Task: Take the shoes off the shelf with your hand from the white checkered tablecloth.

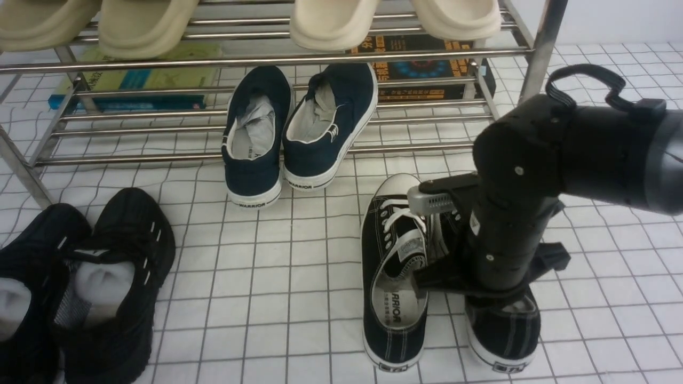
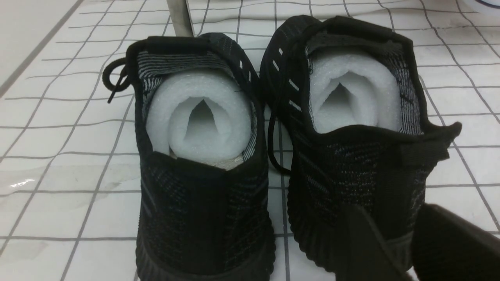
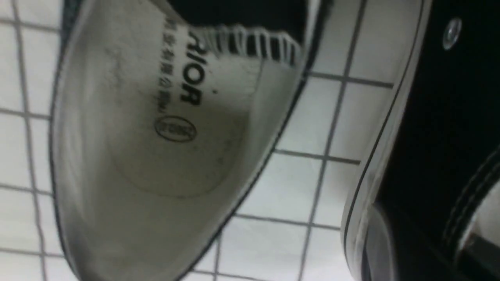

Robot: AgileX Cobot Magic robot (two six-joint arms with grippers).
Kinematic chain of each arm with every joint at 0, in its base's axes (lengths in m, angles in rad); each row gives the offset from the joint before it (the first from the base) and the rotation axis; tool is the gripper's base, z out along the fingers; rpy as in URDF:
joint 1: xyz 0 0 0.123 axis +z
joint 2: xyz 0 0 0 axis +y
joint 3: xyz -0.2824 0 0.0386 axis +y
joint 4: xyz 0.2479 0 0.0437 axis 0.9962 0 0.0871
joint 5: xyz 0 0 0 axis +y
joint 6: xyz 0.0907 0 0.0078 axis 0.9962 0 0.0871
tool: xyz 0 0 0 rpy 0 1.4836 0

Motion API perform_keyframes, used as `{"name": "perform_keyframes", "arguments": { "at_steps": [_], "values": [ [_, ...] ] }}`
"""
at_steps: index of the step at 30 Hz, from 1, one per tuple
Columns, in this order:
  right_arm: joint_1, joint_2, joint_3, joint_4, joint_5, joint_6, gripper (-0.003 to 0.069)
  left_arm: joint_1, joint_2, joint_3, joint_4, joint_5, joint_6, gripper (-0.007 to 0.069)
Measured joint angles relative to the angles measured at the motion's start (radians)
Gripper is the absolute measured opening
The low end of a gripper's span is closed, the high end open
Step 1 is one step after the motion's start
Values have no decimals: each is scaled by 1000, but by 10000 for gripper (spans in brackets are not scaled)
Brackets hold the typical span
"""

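The black canvas sneakers with white laces stand side by side on the white checkered tablecloth (image 1: 299,266), in front of the chrome shelf (image 1: 267,56). The left sneaker (image 1: 392,266) is in full view, and its printed insole (image 3: 156,136) shows in the right wrist view. The right sneaker (image 1: 504,333) is mostly hidden under my right gripper (image 1: 496,298), which points straight down into it. In the right wrist view the right gripper (image 3: 425,249) has one finger (image 3: 375,246) outside this sneaker's side wall (image 3: 437,117) and the other inside. My left gripper (image 2: 394,218) is slightly open behind a mesh sneaker's heel.
All-black mesh sneakers (image 1: 90,288) with white foam stuffing (image 2: 199,117) sit at the near left. Navy slip-ons (image 1: 256,138) lean off the shelf's lower tier onto the cloth. Beige slippers (image 1: 331,21) lie on the top tier, books (image 1: 421,69) behind. A shelf post (image 1: 539,48) stands by my right arm.
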Motion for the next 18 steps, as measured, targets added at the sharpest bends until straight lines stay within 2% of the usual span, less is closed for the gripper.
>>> {"name": "perform_keyframes", "arguments": {
  "at_steps": [5,10,11,12,15,18],
  "values": [
    [0,2,1,-25,-80,73,81,0,0,0,0,0,0,239],
    [-1,2,1,-18,-97,72,290,0,0,0,0,0,0,239],
    [-1,2,1,-17,-97,69,290,0,0,0,0,0,0,239],
    [-1,-6,0,-7,-86,36,332,0,0,0,0,0,0,239],
    [-1,-35,-17,-10,-36,-19,335,0,0,0,0,0,0,239],
    [0,-141,-58,-47,83,-103,237,0,0,0,1,0,0,239]
  ]
}}
